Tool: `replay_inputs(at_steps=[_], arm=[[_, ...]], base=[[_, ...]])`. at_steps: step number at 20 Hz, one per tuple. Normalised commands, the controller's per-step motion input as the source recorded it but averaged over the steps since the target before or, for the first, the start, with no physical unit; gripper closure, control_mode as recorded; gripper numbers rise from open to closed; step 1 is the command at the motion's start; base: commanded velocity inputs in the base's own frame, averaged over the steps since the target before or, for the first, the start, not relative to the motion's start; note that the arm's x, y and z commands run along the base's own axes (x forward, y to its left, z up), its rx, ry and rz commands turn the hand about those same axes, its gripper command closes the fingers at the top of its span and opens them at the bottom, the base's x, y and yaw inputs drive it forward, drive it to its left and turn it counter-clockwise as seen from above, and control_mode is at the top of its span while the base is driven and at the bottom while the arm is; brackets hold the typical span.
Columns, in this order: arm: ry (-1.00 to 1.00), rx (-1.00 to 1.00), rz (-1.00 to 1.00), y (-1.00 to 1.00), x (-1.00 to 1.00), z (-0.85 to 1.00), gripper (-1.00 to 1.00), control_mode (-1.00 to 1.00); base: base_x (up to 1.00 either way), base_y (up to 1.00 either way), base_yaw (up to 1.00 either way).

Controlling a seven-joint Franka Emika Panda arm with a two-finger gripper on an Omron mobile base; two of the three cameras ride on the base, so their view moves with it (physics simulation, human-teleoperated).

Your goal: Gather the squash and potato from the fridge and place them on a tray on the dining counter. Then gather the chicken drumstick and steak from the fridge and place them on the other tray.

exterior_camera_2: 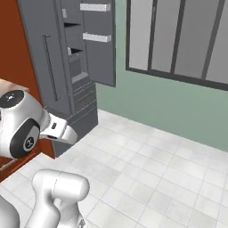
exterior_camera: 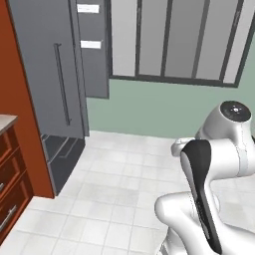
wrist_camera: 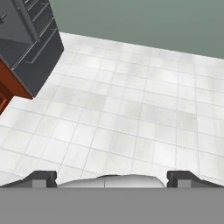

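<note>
Hand view looks down on a white tiled floor (wrist_camera: 131, 113), with the robot's two small dark fingertips (wrist_camera: 41, 178) set far apart at the near edge — the gripper (wrist_camera: 111, 179) stands fully open and holds nothing. At the far left of that view sits the lower corner of the tall grey steel fridge (wrist_camera: 30, 48), beside a strip of red-brown cabinet (wrist_camera: 8, 87). From the left base view, the fridge (exterior_camera: 50, 74) rises at the far left with a long vertical bar handle (exterior_camera: 62, 84), its door swung open to show white door bins (exterior_camera: 89, 27) and a dark drawer shut low down. A pale green wall (exterior_camera: 164, 107) runs behind, under a large dark-framed window (exterior_camera: 174, 40). The white arm (exterior_camera: 214, 179) fills the near right. From the right base view, black shelves (exterior_camera_2: 75, 58) show inside the open fridge — no food can be made out on them.
</note>
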Motion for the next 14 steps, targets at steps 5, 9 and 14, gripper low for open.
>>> replay_inputs(at_steps=[5, 9, 14], arm=[[0.00, 0.00, 0.00, 0.00, 0.00, 0.00, -1.00, 1.00], [0.00, 0.00, 0.00, 0.00, 0.00, 0.00, -1.00, 1.00], [0.00, 0.00, 0.00, 0.00, 0.00, 0.00, -1.00, 1.00]], base=[[0.30, -0.73, 0.28], [0.26, -0.74, 0.32], [0.29, -0.72, 0.32]])
